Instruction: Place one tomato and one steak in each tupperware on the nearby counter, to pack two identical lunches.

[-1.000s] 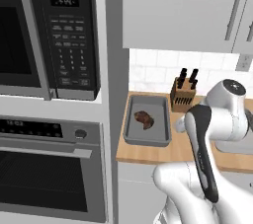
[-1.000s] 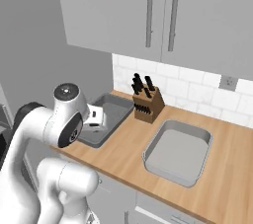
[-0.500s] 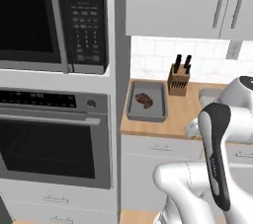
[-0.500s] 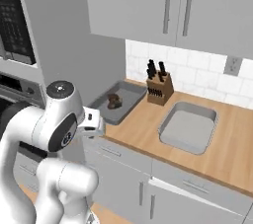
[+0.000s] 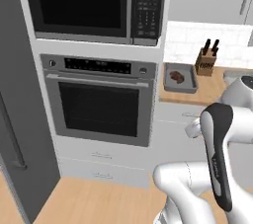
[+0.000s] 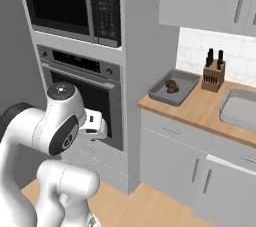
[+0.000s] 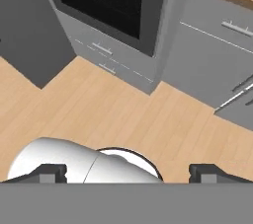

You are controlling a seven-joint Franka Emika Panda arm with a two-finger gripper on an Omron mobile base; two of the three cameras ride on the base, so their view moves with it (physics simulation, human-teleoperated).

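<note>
Steak [image 5: 176, 75] lying in grey tupperware [image 5: 170, 85] on wooden counter [image 5: 212, 91], beside knife block [image 5: 205, 62]; hand [image 7: 127, 171] spread wide, empty, above floor.

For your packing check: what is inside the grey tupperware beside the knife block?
One brown steak lies inside that tupperware, beside the knife block. No tomato shows in it. The raised near rim hides a thin strip of its floor, so that strip cannot be checked.

Grey tupperware [image 5: 180, 77], light-brown counter [image 6: 200, 108]
</note>
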